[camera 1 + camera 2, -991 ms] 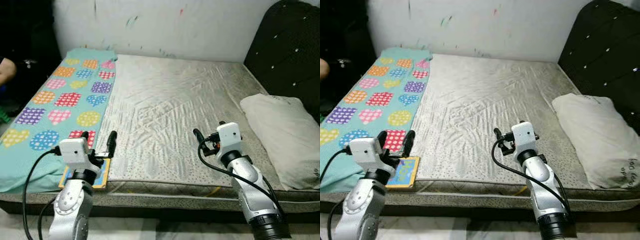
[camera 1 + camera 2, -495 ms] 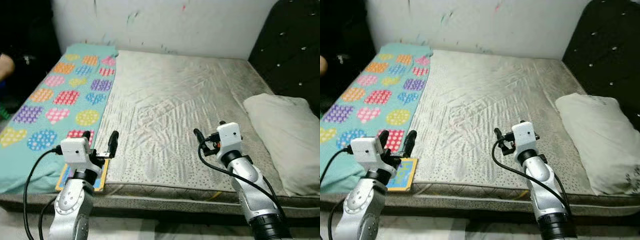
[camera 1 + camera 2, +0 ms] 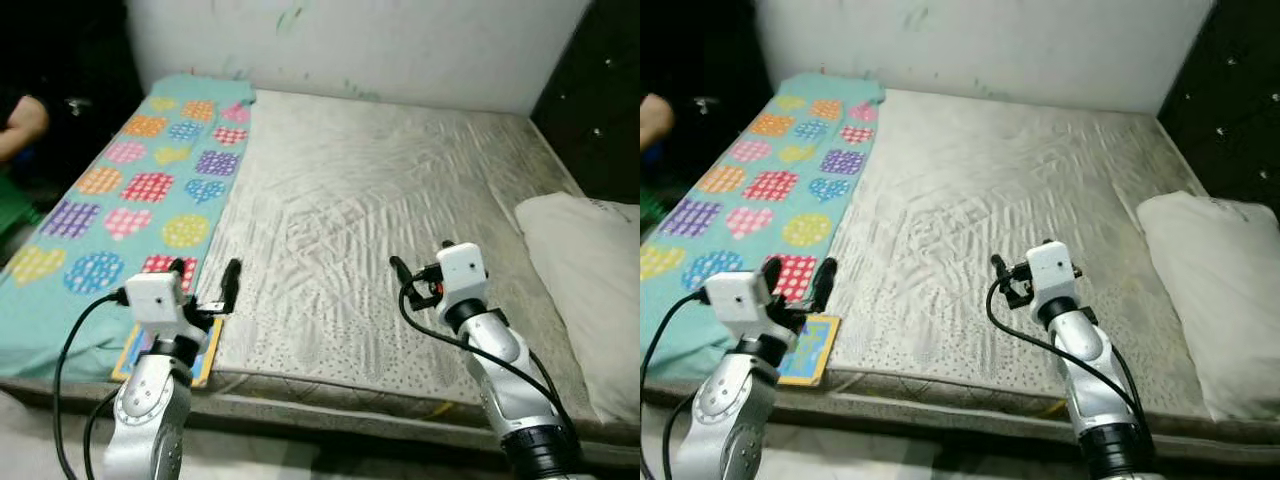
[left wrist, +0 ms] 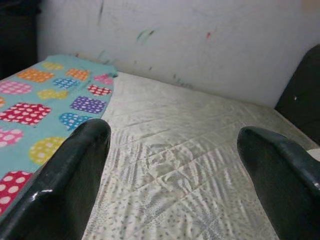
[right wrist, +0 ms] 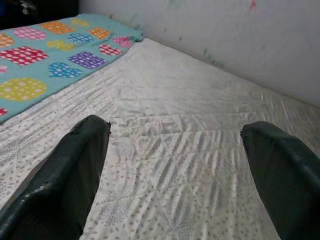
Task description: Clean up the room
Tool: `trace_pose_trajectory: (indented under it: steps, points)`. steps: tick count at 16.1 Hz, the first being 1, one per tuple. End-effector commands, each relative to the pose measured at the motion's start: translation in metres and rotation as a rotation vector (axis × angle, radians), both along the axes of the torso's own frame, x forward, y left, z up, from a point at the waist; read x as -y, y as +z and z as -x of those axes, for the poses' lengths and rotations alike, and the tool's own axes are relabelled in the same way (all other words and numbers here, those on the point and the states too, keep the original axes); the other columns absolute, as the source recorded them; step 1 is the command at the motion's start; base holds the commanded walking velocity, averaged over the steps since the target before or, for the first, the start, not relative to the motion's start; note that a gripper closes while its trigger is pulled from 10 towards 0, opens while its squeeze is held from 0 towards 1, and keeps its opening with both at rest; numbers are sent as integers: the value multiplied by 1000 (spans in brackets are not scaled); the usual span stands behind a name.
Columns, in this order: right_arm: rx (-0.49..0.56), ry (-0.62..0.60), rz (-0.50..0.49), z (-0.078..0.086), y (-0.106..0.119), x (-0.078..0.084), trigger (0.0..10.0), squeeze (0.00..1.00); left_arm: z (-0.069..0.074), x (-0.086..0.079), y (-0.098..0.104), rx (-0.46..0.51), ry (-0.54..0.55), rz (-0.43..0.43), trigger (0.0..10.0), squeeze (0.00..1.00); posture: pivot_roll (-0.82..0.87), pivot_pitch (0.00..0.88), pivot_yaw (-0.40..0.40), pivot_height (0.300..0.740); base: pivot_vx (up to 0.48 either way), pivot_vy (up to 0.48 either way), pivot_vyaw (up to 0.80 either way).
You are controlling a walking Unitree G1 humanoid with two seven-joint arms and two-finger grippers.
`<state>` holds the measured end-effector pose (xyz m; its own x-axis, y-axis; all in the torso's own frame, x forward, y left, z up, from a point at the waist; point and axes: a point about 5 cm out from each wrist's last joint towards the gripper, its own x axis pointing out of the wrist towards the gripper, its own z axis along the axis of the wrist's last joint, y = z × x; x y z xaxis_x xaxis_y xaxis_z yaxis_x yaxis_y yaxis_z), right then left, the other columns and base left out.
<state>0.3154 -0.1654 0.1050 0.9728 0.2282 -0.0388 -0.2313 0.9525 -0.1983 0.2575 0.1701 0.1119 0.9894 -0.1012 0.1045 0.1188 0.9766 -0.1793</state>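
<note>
Not much done yet, by my read. I'm standing at the side of the bed, both arms raised over its near edge, nothing in hand.

Left gripper: fingers spread wide, empty, hovering above the near left corner. Right gripper: also spread wide and empty in its wrist view, over the middle of the near edge.

What's on the bed:
- grey-beige quilted mattress, bare, stitched in diamond lines, speckled print along the near strip, slightly wrinkled sheen.
- teal blanket with dotted hearts and circles in many colours, soft fabric, laid flat along the left side from the wall end and draping over the near left edge.
- small flat rectangular book or card with an orange border and blue face, at the near left corner just beside the blanket edge, right under my left gripper. Stiff, thin, looks easy to pinch by an edge.
- off-white pillow, plump, creased cover, lying on the right side near the black tufted headboard.

Left to do, I'd guess: pick up the flat book, straighten or fold the blanket, place the pillow. Wall behind is white with paint smudges. Someone's arm shows at the far left.
</note>
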Motion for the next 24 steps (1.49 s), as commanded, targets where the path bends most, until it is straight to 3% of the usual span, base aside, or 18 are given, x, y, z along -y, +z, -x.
trace_pose_trajectory:
  steps: [1, 10, 16, 24]
  points:
    - [2, -5, -2, 0, 1, 2, 10000, 0, 1, -2, 1, 4, 5, -6, 10000, 0, -44, 0, -57, 740, 266, 0, 0]
    - [0, -6, -5, -1, 1, 2, 10000, 0, 0, -4, 2, 1, 16, -5, 10000, 0, -43, 0, -58, 740, 267, 0, 0]
    - [-1, -8, -6, -1, 0, 2, 10000, 0, -2, -6, -2, -31, 45, 12, 10000, 0, -43, 0, -56, 740, 0, 0, 0]
    - [-7, 2, -3, 0, -1, 1, 10000, 0, -2, -5, -1, -30, 41, 10, 10000, 0, -44, 0, -58, 740, 0, 453, 0]
